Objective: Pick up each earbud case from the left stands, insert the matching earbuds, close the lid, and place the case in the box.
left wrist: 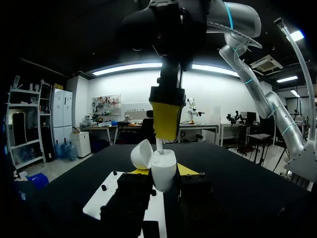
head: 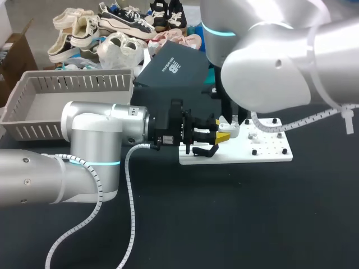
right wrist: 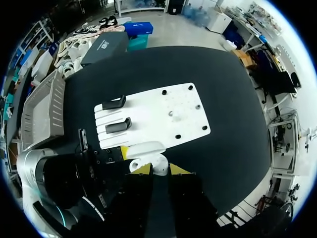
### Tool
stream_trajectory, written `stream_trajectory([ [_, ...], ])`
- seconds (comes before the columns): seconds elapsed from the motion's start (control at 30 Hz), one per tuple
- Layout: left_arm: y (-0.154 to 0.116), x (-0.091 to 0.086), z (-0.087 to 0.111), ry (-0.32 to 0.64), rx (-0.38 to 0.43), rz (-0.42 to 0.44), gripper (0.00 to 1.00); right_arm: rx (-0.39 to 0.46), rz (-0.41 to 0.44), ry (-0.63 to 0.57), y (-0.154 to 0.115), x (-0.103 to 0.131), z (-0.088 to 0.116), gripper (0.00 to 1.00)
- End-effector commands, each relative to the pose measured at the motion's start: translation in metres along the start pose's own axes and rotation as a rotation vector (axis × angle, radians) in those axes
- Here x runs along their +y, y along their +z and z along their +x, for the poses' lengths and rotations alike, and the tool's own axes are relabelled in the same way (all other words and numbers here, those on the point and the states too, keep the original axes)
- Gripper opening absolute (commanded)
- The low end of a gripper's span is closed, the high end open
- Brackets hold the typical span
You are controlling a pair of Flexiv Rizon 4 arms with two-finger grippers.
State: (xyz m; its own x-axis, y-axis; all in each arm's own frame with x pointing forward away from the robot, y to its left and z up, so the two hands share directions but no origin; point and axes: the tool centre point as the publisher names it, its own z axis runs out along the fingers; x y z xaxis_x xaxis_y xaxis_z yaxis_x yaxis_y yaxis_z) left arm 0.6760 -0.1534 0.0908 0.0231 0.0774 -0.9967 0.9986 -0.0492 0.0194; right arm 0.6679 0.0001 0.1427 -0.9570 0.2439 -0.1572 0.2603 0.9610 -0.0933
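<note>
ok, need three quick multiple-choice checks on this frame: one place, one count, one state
1. Where is the earbud case?
A. In the grey basket
B. Between the fingers of the left end effector, over the white board
C. Lying on the black tabletop

2. How many black stands does the right wrist view show on the white board?
A. One
B. Two
C. Four

3. The case's lid is:
A. Open
B. Shut
C. Off, lying on the table

Answers:
1 B: the left wrist view shows a yellow tip on each side of the case, with the board below.
2 B: two stands sit side by side at one end of the board.
3 A: the lid is tipped back from the case body.
</note>
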Motion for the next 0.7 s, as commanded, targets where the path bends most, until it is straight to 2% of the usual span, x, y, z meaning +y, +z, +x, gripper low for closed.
stream_trajectory([
  [0.03, -0.0001, -0.0011, 0.0004, 0.002, -0.002, -0.003, 0.00, 0.009, 0.006, 0.001, 0.0017, 0.0019, -0.0029, 0.00],
  [0.7, -0.0001, -0.0011, 0.0004, 0.002, -0.002, -0.003, 0.00, 0.019, 0.031, 0.003, 0.0074, 0.0016, -0.0008, 0.00],
])
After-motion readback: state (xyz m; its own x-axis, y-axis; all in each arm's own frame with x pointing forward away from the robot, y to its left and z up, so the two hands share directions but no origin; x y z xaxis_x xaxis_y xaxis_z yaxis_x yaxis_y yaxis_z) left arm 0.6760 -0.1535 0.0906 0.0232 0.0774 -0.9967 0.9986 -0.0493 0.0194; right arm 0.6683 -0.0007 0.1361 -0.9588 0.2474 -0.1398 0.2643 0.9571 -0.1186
